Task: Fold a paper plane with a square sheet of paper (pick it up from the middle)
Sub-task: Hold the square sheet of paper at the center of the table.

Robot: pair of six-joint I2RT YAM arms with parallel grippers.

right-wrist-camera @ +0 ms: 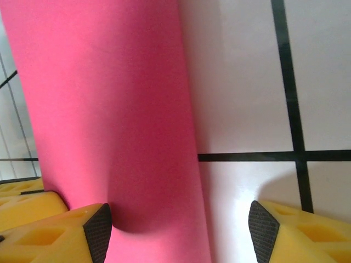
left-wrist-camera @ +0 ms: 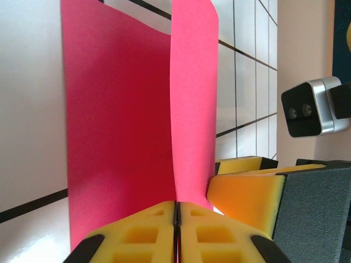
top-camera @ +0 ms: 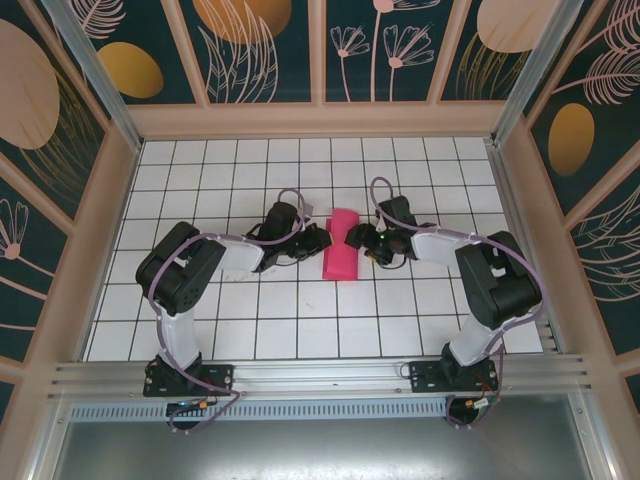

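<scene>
Only 1 lengthwise fold looks done: the sheet (top-camera: 341,257) lies doubled on the table (top-camera: 200,300), the left gripper (left-wrist-camera: 177,213) clamped on its edges, the right gripper (right-wrist-camera: 180,222) with jaws apart over it, and the dart folds not yet made.

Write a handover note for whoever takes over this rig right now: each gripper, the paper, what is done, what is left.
Left gripper: shut, pinching the paper's near edge.
Right gripper: open, one finger against the paper, the other on the bare table.
Paper: mid-table between the two grippers, doubled over into a narrow pink band, not pressed flat.
Done: the first lengthwise fold is started.
Left: probably crease it flat, then fold the nose and wings. There is no plane shape yet.
</scene>
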